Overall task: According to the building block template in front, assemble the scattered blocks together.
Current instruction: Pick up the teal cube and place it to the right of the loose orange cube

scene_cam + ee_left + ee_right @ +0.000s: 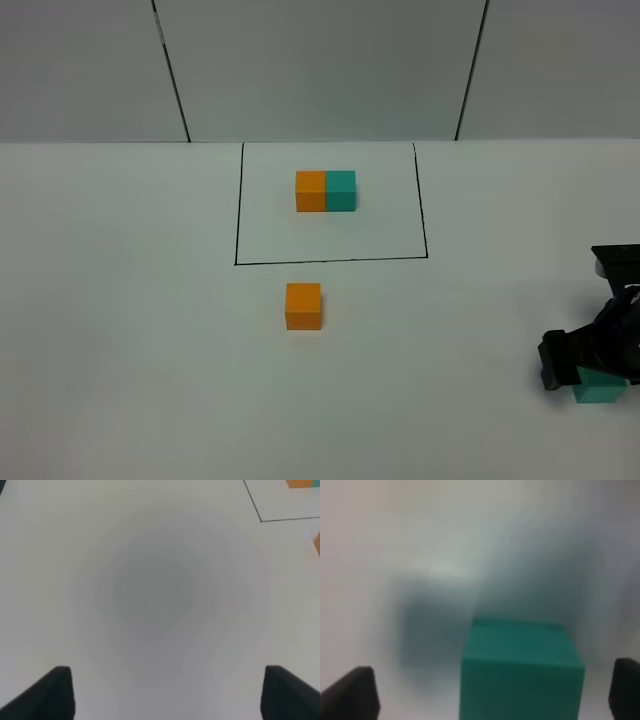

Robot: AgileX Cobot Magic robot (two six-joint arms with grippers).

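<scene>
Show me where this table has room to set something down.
The left side of the table, beside the black frame and the loose orange cube, is bare. So is the stretch from that cube to the right hand. Crowded: the right edge, where the hand straddles the teal cube, and around the joined pair.

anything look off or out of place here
Nothing damaged or askew. Only the teal cube stands out: it sits far to the right, well apart from the orange cube, not beside it as in the template.
</scene>
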